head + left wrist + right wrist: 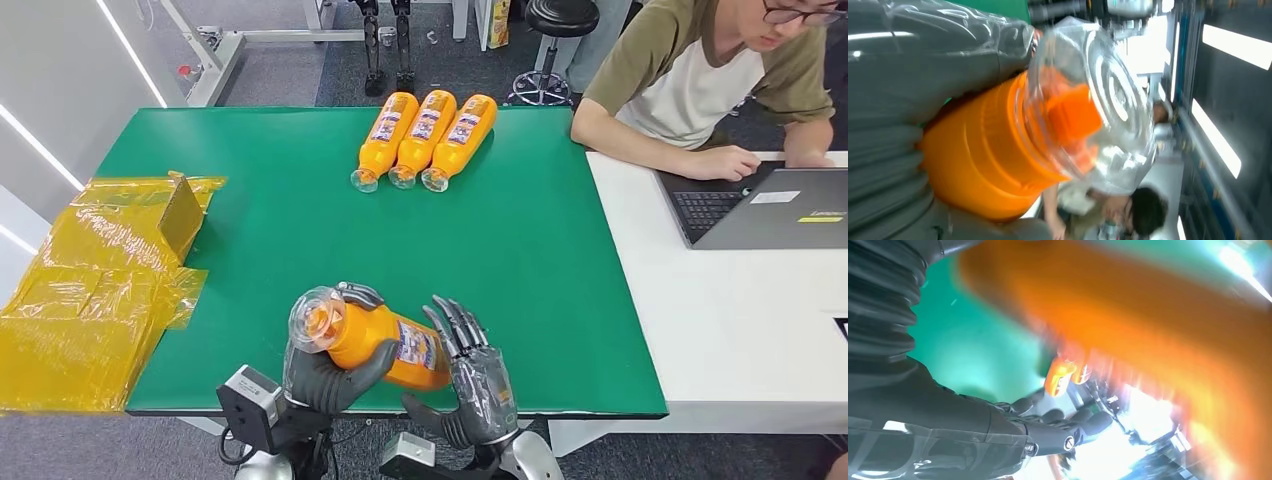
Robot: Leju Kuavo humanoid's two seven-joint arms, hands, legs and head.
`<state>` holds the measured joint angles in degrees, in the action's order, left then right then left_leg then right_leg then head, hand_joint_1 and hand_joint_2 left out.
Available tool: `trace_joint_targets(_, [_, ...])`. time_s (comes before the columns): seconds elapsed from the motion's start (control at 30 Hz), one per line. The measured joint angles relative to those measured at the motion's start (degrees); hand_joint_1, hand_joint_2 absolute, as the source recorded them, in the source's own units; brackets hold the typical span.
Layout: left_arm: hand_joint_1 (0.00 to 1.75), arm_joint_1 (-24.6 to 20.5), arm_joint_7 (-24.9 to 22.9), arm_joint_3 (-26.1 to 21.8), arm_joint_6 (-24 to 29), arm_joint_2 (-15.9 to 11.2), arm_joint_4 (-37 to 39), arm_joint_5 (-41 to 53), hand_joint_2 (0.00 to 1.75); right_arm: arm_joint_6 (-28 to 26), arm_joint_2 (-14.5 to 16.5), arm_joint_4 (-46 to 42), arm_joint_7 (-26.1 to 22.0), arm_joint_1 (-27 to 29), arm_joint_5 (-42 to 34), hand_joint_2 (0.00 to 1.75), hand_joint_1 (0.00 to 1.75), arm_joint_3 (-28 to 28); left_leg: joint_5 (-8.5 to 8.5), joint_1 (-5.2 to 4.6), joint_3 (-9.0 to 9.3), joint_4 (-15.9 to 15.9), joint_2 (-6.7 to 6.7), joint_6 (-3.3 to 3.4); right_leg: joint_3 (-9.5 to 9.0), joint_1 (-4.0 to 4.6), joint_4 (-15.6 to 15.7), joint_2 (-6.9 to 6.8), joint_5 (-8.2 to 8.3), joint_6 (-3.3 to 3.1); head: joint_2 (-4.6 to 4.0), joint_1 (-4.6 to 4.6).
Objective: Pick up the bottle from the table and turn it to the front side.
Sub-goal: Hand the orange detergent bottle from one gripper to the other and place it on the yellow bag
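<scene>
The orange bottle [375,345] was held up off the green worktop [300,220] near its front edge, lying roughly on its side with the clear-capped neck pointing to the robot's left and its label [415,347] partly turned toward the camera. It was gripped around the upper body by the left robot hand [325,375], fingers and thumb wrapped on it; in the left wrist view the clear cap [1098,100] and the orange closure beneath it were seen close up against the hand. The right robot hand [475,385] was set against the bottle's base end, fingers spread and raised beside the label, holding nothing; whether it actually touched the bottle could not be told, the right wrist view being blurred. The pick-up was judged done and the turning step in hand. The next move was judged to call for a controlled roll of the bottle about its long axis, steadied at the base, until the label faced front. Further back, three similar bottles [425,135] were laid side by side, yellow packaging [100,280] was heaped at the left, and a person [700,80] was seated at a laptop [770,205].
</scene>
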<state>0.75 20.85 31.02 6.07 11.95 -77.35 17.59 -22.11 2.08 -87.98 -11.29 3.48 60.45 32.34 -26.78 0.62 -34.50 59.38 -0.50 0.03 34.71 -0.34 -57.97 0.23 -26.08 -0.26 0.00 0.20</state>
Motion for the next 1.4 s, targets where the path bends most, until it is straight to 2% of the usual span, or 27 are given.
trace_joint_targets(0.1, [1.75, 0.02, -0.47, -0.40, 6.59, 0.02, -0.78, 4.95, 1.75, -3.00, 0.62, -1.96, -2.47, 1.13, -7.71, 1.75, 0.00, -0.18, -0.01, 0.00, 0.00, 0.00, 0.00, -0.01, 0.00, 0.00, 0.00, 0.00, -0.01, -0.02, 0.00, -0.01])
trace_joint_targets(0.17, [1.75, -0.05, -1.33, -1.05, 12.04, -0.01, -1.49, 11.10, 1.75, -4.03, 0.83, -3.24, -3.06, 1.74, -9.47, 1.75, 0.00, -0.35, -0.01, 0.00, 0.01, -0.01, 0.00, -0.01, 0.00, 0.00, -0.01, 0.01, -0.01, -0.02, 0.00, -0.01])
trace_joint_targets(0.3, [1.75, -0.84, -5.93, -2.99, 23.47, -0.72, -2.45, 32.65, 1.75, -4.18, 0.94, -5.68, -3.32, 2.62, -9.77, 1.75, 0.00, -0.80, 0.00, 0.00, 0.01, -0.01, 0.00, -0.01, -0.01, 0.00, -0.01, -0.01, -0.02, -0.02, 0.00, 0.00])
trace_joint_targets(0.43, [1.75, -2.25, -11.53, -5.45, 26.84, -3.08, -2.57, 50.00, 1.75, -3.07, 1.19, -7.65, -4.58, 3.28, -11.43, 1.75, 0.00, -1.36, 0.00, 0.01, 0.03, -0.01, 0.03, -0.01, -0.01, 0.01, -0.02, 0.02, -0.01, -0.03, 0.00, 0.00])
trace_joint_targets(0.57, [1.75, -4.23, -15.42, -7.65, 25.52, -7.27, -1.16, 61.83, 1.75, -1.83, 1.24, -8.40, -7.26, 3.52, -14.50, 1.75, 0.00, -1.87, 0.01, 0.01, 0.04, -0.02, 0.06, -0.02, -0.01, 0.01, -0.05, 0.03, -0.02, -0.04, 0.00, 0.00])
trace_joint_targets(0.7, [1.75, -7.59, -13.44, -8.76, 20.75, -11.62, 4.14, 63.91, 1.75, -1.68, 1.25, -8.40, -9.30, 3.33, -16.60, 1.75, 0.00, -2.27, 0.03, 0.02, 0.05, -0.03, 0.07, -0.05, -0.02, 0.01, -0.07, 0.02, -0.02, -0.05, 0.00, 0.01])
trace_joint_targets(0.9, [1.75, -17.01, -13.34, -8.90, 18.08, -18.32, 22.63, 67.63, 1.75, -1.00, 1.25, -8.37, -10.38, 2.34, -18.20, 1.75, 0.00, -2.31, 0.10, 0.02, 0.09, -0.03, 0.14, -0.12, 0.00, 0.02, -0.14, 0.08, 0.03, -0.11, 0.00, -0.01])
trace_joint_targets(1.0, [1.75, -21.59, -10.79, -8.90, 15.04, -21.09, 32.46, 67.98, 1.75, -0.80, 1.25, -8.37, -10.30, 1.92, -18.42, 1.75, 0.00, -2.31, 0.11, 0.03, 0.10, -0.03, 0.19, -0.13, 0.03, 0.02, -0.16, 0.14, 0.04, -0.14, 0.00, -0.01])
trace_joint_targets(1.13, [1.75, -26.23, -7.17, -8.85, 8.66, -23.58, 42.46, 67.67, 1.75, -1.00, 1.25, -8.37, -10.07, 1.77, -18.44, 1.75, 0.00, -2.40, 0.10, 0.03, 0.06, -0.03, 0.25, -0.15, 0.10, 0.03, -0.17, 0.21, 0.03, -0.16, 0.00, 0.00])
trace_joint_targets(1.4, [1.75, -32.89, -8.81, -8.79, 1.95, -25.04, 53.05, 67.91, 1.75, -2.34, 1.25, -8.41, -9.90, 2.26, -18.42, 1.75, 0.00, -2.76, 0.09, 0.03, 0.00, -0.02, 0.27, -0.16, 0.16, 0.02, -0.16, 0.23, 0.02, -0.18, 0.00, 0.01])
